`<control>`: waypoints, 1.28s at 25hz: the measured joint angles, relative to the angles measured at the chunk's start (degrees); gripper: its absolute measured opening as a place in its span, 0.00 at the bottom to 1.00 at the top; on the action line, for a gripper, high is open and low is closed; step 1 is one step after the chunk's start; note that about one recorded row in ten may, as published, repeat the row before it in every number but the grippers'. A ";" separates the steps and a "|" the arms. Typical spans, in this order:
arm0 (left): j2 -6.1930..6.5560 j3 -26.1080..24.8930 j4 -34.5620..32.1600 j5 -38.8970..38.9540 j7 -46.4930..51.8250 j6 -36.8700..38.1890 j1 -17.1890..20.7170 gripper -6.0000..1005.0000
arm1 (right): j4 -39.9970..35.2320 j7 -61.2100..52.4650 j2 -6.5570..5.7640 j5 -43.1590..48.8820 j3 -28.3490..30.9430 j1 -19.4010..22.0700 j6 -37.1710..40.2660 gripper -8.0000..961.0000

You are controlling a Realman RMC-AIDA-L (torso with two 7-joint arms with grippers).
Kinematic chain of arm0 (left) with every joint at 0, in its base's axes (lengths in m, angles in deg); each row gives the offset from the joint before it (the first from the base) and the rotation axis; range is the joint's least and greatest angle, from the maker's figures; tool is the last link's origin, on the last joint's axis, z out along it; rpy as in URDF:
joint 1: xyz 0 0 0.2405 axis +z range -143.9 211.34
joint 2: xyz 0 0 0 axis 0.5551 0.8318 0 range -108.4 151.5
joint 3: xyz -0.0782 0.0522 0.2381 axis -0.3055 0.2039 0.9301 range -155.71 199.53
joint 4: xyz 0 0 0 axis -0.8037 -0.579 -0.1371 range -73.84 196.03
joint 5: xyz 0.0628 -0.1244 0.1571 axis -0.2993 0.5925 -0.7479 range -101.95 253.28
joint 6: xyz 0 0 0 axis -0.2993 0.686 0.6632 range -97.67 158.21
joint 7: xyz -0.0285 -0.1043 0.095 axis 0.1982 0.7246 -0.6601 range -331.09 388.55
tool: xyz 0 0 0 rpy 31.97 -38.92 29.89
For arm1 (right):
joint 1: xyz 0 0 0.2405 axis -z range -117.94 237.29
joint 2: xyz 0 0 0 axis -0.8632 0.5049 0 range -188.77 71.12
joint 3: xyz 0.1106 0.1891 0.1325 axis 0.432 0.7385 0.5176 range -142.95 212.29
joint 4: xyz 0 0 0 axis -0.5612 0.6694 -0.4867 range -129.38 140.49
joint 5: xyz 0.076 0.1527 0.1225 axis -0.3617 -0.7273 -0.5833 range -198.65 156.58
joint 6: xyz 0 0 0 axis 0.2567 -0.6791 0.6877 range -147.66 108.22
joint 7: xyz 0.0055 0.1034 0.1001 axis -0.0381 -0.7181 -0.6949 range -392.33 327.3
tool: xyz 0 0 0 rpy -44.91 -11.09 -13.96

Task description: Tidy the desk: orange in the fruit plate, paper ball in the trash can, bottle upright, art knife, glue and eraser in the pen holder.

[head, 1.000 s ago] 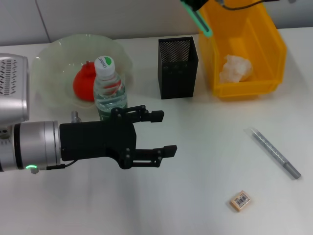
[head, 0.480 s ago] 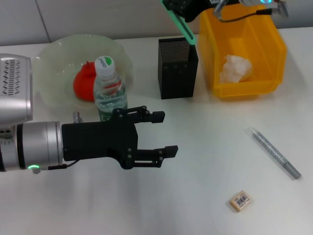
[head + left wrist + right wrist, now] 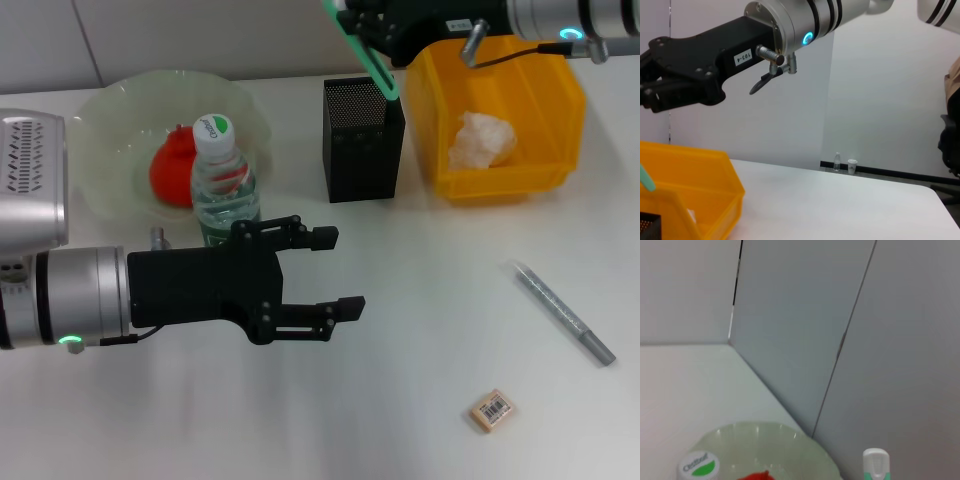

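Art knife positioned above pen holder for insertion

The green art knife [image 3: 365, 55] is held in the right gripper [image 3: 375, 20], long axis tilted, lower tip at the rear rim of the pen holder [image 3: 364, 140]; judged next: lower it in. The left gripper [image 3: 325, 275], jaws wide and empty, hovers beside the upright bottle [image 3: 222, 185].

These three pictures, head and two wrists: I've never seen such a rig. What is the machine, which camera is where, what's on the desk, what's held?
A two-armed robot. The head camera looks down on a white desk; each wrist carries its own camera. The left gripper hovers open by the upright bottle. The right gripper holds a green art knife over the pen holder. The orange lies in the fruit plate, the paper ball in the trash can. An eraser and a grey pen-like stick lie loose.
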 joint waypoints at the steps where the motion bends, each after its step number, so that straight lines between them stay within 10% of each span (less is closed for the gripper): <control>1: -0.02 0.08 0.00 0.05 0.00 0.00 -0.05 0.81 | 0.55 1.09 0.00 -1.04 0.61 0.13 0.03 0.18; 32: -0.19 0.87 0.64 0.53 -0.29 -0.09 -0.81 0.81 | 23.72 23.48 -2.63 -19.63 13.74 -1.64 2.34 0.20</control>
